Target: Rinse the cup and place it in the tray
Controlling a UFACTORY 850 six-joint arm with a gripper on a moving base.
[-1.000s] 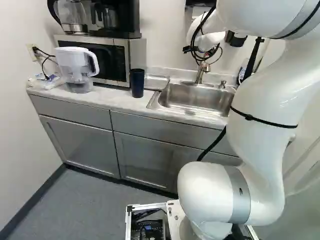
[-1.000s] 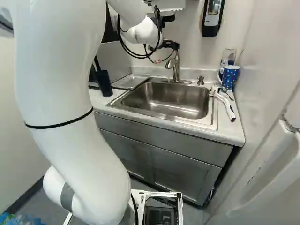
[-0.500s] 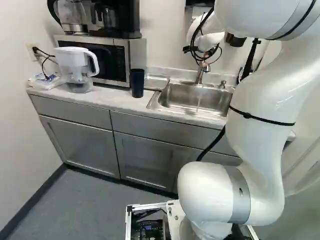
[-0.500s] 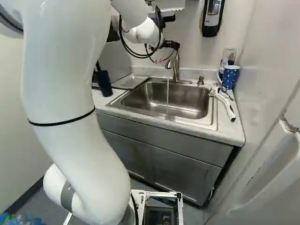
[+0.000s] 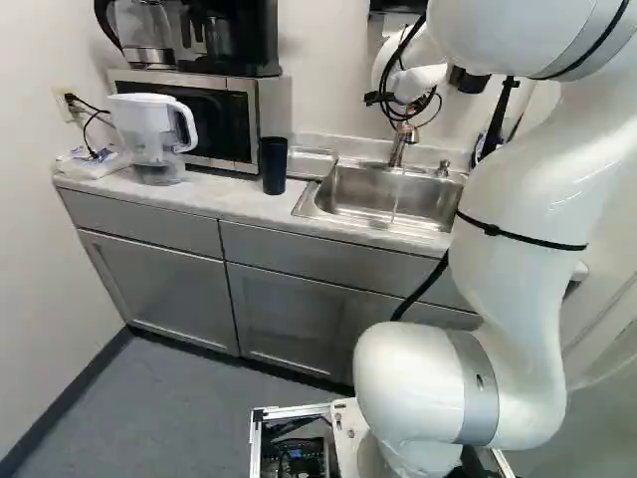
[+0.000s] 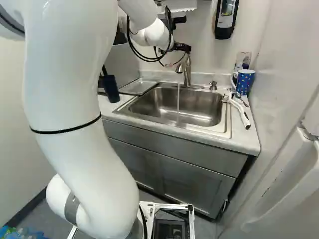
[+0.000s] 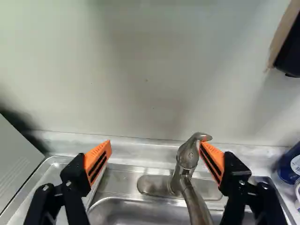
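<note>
1 thin stream of water [image 6: 178, 102] now falls from the brushed-steel tap [image 6: 187, 72] into the rectangular steel sink [image 6: 228, 122]; 1.0 s ago it was absent, and the white arm [image 6: 75, 94] has since shifted slightly. So the water seems ready for rinsing, and fetching the cup is probably next. The 2 black fingers [image 7: 99, 160] with orange pads are spread wide and hold nothing; the tap's top is close to the right pad, though I can't tell if they touch. I count 2 candidate cups on the pale surface [image 5: 221, 202]: 1 tall dark-blue tumbler [image 5: 274, 165] to the left, and 1 blue spotted mug [image 6: 244, 81] at the far right. The tumbler looks the likelier, standing upright just left of the 1 shallow metal tray [image 6: 140, 86]. There's 1 white-handled brush [image 6: 242, 115] right of the sink.
</note>
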